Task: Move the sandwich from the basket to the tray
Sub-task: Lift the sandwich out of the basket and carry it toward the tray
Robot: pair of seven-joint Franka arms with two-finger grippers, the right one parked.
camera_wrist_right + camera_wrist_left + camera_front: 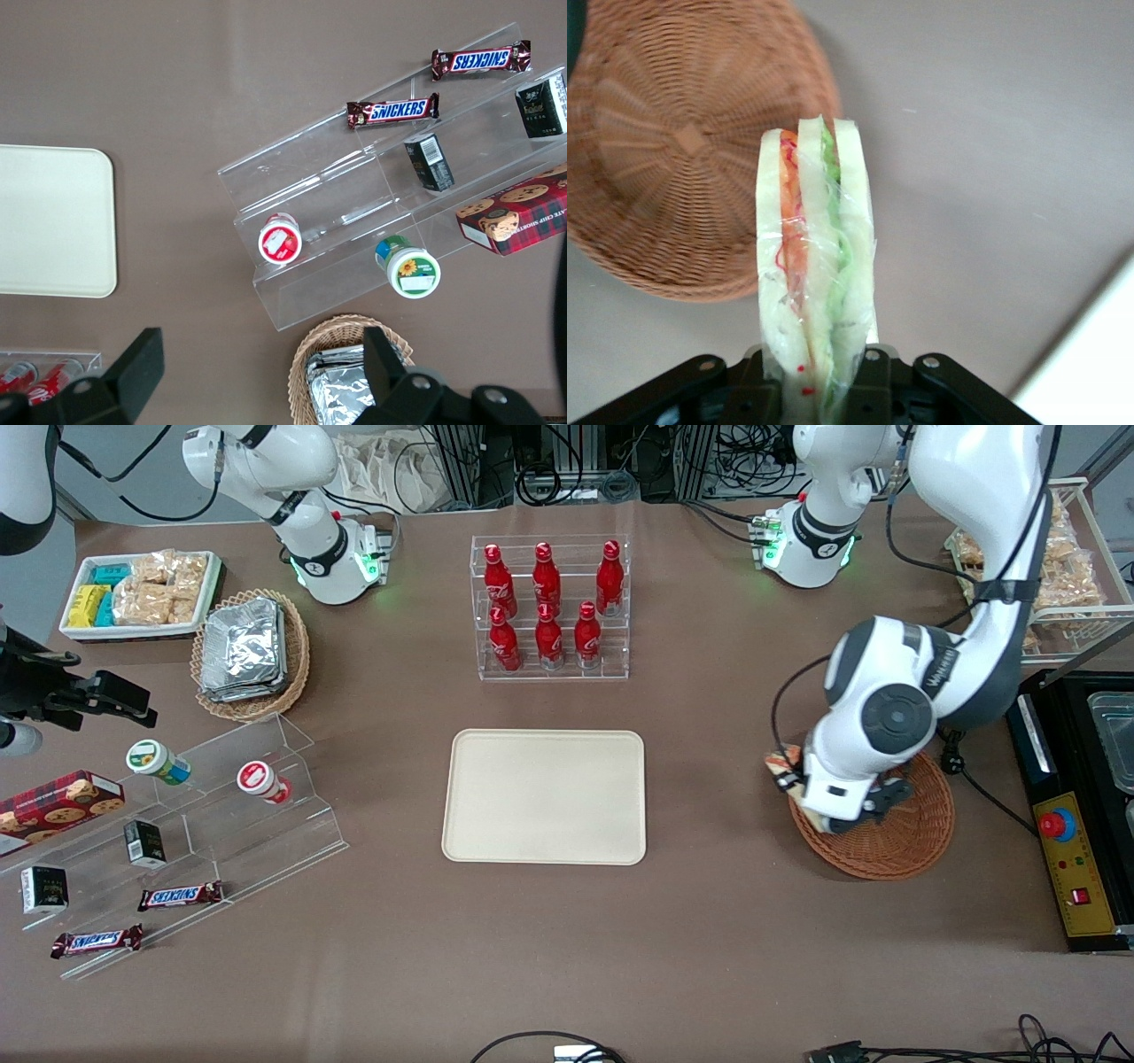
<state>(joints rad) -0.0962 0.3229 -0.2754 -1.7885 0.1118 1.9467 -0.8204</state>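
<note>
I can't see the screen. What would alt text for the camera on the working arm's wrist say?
A plastic-wrapped sandwich with orange, red and green filling stands edge-up, clamped between the fingers of the gripper. Below it lie a reddish-brown woven basket, now holding nothing visible, brown table, and a corner of the cream tray.
</note>
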